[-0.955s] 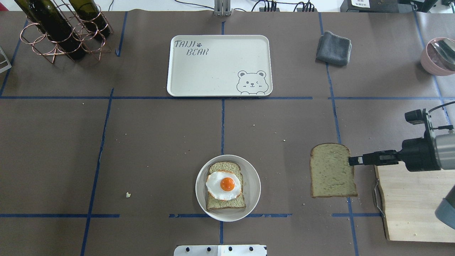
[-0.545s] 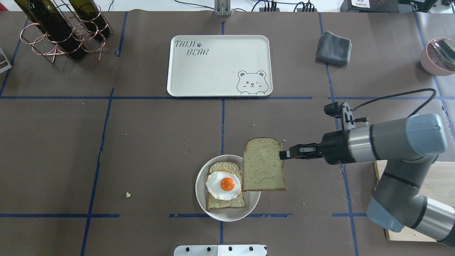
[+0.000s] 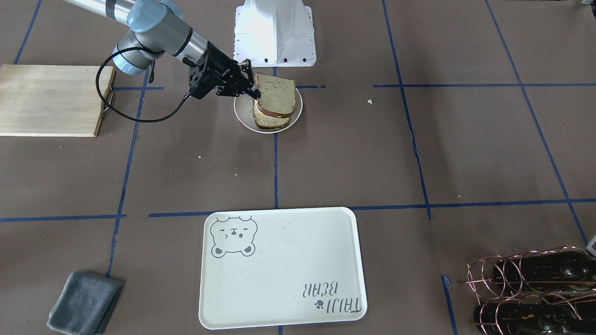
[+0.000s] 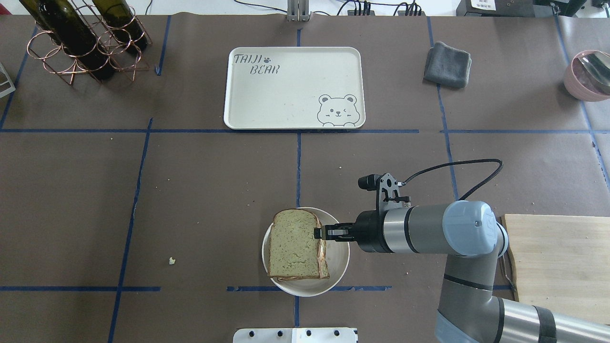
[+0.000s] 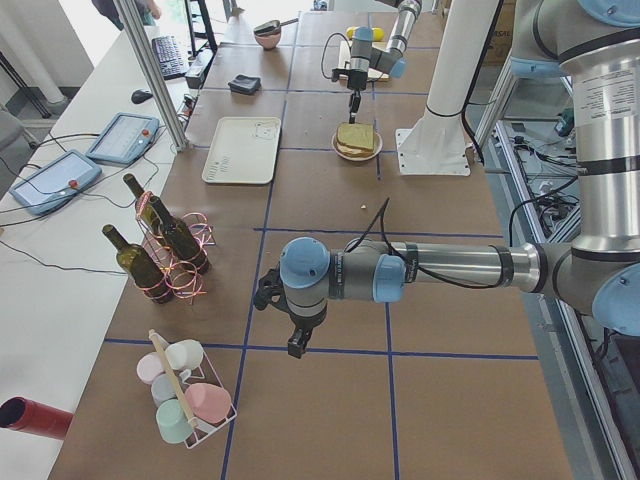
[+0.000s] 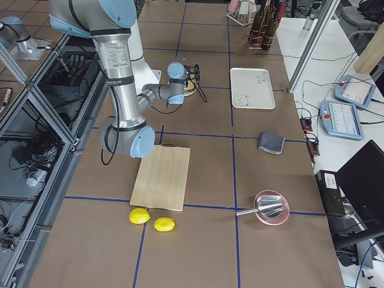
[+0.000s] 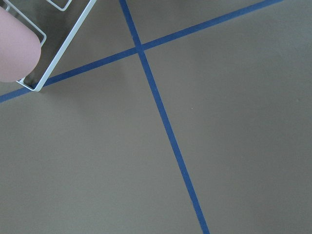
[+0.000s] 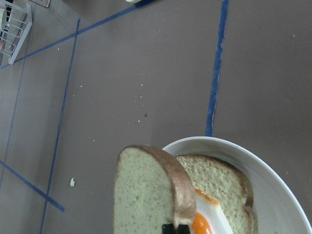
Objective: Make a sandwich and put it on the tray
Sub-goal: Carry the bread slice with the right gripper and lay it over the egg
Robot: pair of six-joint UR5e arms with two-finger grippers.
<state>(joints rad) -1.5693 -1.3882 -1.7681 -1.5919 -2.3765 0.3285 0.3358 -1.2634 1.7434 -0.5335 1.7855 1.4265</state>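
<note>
My right gripper (image 4: 318, 233) is shut on the right edge of the top bread slice (image 4: 293, 244) and holds it over the small round plate (image 4: 339, 259). The slice covers the egg in the overhead view. In the right wrist view the slice (image 8: 141, 195) sits tilted above the fried egg (image 8: 207, 222) and the bottom slice (image 8: 219, 178). I cannot tell whether the slice touches the egg. The cream tray (image 4: 294, 88) with the bear drawing lies bare at the far middle. My left gripper (image 5: 297, 345) hangs over the table far to the left, and I cannot tell whether it is open or shut.
A wooden cutting board (image 4: 557, 267) lies right of the plate, under the right arm. A grey cloth (image 4: 448, 64) and a pink bowl (image 4: 588, 76) are at the far right. A bottle rack (image 4: 81, 38) stands at the far left.
My right gripper has carried the top slice leftward from beside the cutting board to over the plate, and it now covers the egg and the bottom slice.
</note>
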